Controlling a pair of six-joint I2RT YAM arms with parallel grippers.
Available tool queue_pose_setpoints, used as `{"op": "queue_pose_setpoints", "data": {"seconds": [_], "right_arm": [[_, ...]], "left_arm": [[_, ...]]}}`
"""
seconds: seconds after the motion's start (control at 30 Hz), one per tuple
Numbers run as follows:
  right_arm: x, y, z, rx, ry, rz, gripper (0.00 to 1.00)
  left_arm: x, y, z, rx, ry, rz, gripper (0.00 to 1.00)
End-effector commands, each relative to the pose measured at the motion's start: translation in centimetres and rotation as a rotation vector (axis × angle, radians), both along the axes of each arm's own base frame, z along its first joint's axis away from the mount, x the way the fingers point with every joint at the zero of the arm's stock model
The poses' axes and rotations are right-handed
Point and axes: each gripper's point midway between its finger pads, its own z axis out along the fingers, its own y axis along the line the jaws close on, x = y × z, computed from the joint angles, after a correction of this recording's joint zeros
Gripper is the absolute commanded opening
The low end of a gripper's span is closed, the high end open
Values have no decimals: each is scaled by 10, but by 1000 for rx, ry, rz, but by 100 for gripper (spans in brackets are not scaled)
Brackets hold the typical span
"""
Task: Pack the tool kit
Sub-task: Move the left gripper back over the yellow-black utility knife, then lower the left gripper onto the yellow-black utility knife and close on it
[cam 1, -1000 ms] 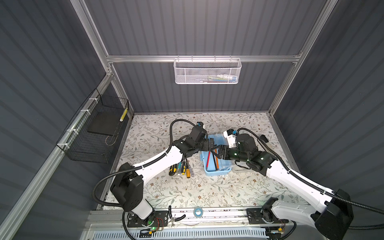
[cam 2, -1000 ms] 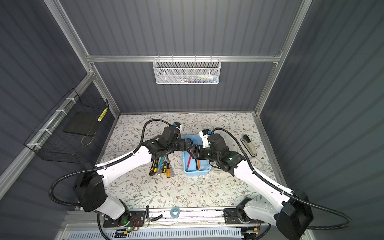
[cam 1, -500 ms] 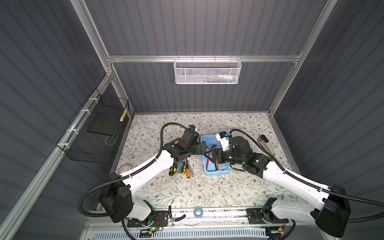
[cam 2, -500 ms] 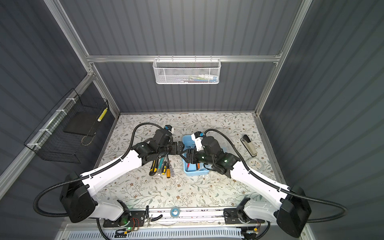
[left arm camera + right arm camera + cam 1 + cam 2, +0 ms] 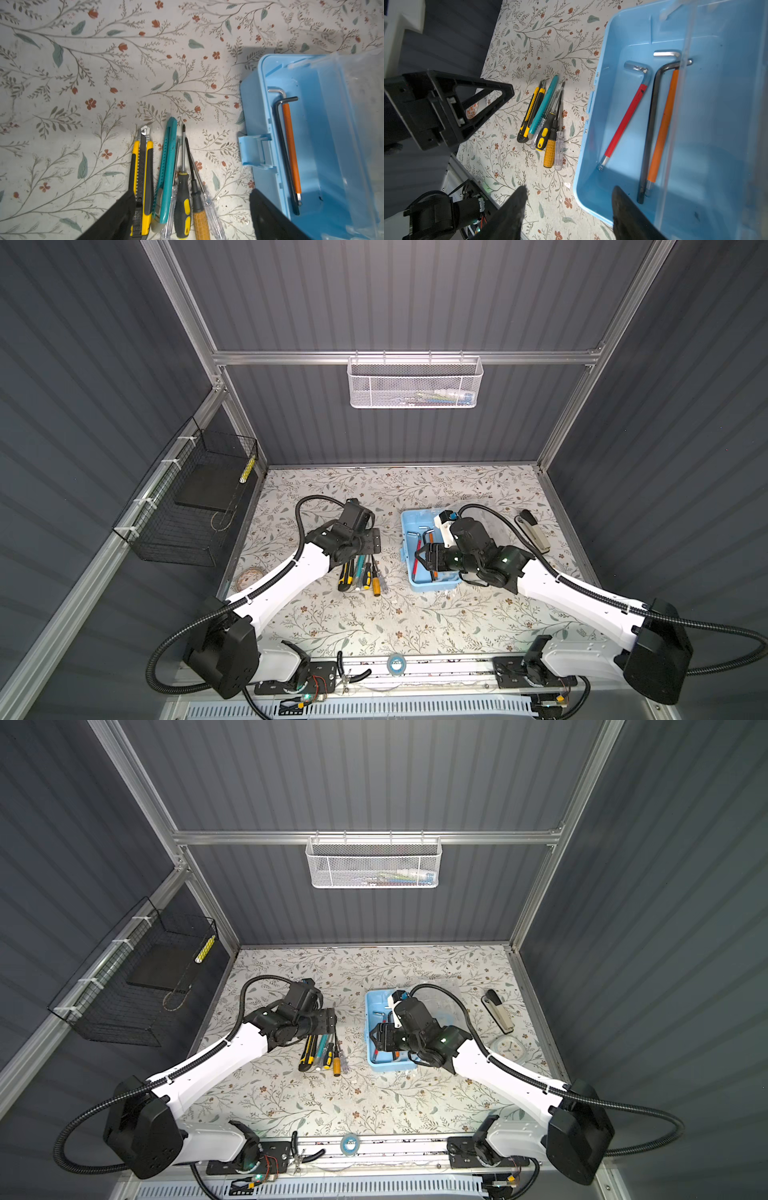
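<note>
There were three hex keys (image 5: 625, 118); four screwdrivers (image 5: 550, 153); two utility knives (image 5: 529, 116); one tool kit (image 5: 616, 37); two wall baskets (image 5: 415, 383); one stapler (image 5: 534, 531).

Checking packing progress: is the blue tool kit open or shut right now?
Open. The tool kit has its clear lid raised off the tray, and hex keys lie exposed inside in the right wrist view.

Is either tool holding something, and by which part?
Nothing is held. The left tool is open above the screwdrivers; the right tool is open over the rim of the case.
</note>
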Motion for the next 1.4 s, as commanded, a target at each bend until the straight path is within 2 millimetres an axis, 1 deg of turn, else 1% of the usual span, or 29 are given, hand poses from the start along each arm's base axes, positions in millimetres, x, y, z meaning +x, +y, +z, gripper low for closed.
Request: {"op": "queue_pose_setpoints", "data": {"seconds": [0.0, 0.1, 0.27, 0.43, 0.57, 0.67, 0.8, 0.9, 1.07, 1.13, 1.23, 1.37], "right_arm": [[3, -1, 0, -19, -2, -16, 65], [5, 0, 1, -24, -9, -19, 65], [8, 4, -2, -24, 1, -19, 65], [10, 8, -3, -24, 7, -16, 65], [11, 9, -3, -26, 11, -16, 64], [11, 9, -6, -33, 18, -19, 64], [12, 9, -10, -35, 26, -22, 64], [11, 8, -11, -34, 27, -31, 64], [10, 5, -15, -37, 33, -42, 65], [10, 4, -15, -35, 31, -44, 64], [11, 4, -14, -33, 29, -48, 64], [11, 6, -14, -28, 29, -47, 64]], "left_arm": [[0, 10, -18, 47, 38, 17, 80], [2, 12, -25, 73, 36, 11, 76], [5, 16, -34, 117, 35, 13, 75], [7, 16, -43, 137, 40, 1, 73], [11, 10, -50, 131, 49, -14, 68], [13, 8, -57, 137, 64, -19, 61], [15, 6, -66, 141, 73, -20, 59], [16, 7, -73, 156, 82, -19, 55], [15, 11, -83, 177, 93, -12, 52], [14, 12, -86, 182, 98, -8, 51], [13, 14, -89, 192, 100, -9, 50], [13, 21, -87, 223, 94, 8, 50]]}}
